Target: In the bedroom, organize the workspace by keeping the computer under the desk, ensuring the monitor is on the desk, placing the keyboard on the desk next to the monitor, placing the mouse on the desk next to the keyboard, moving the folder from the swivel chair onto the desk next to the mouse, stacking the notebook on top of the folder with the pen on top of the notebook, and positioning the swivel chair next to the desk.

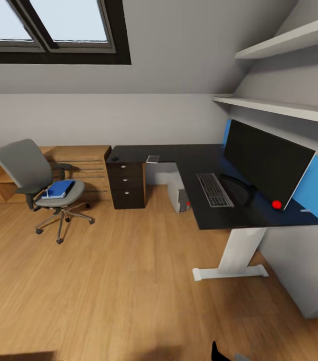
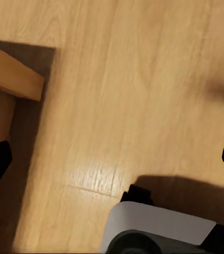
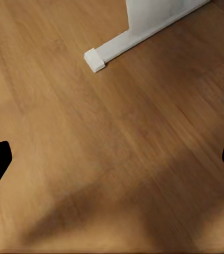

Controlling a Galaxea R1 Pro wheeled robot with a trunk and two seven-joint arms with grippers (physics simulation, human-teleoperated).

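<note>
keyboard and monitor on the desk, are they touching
Apart. In the head view the keyboard lies flat on the desk, and a strip of bare black desktop shows between it and the monitor.

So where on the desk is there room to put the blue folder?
The desk is bare along its back stretch, between the small grey item and the monitor. Also bare: the front corner beside the keyboard. It is crowded where the keyboard meets the monitor's stand.
</note>
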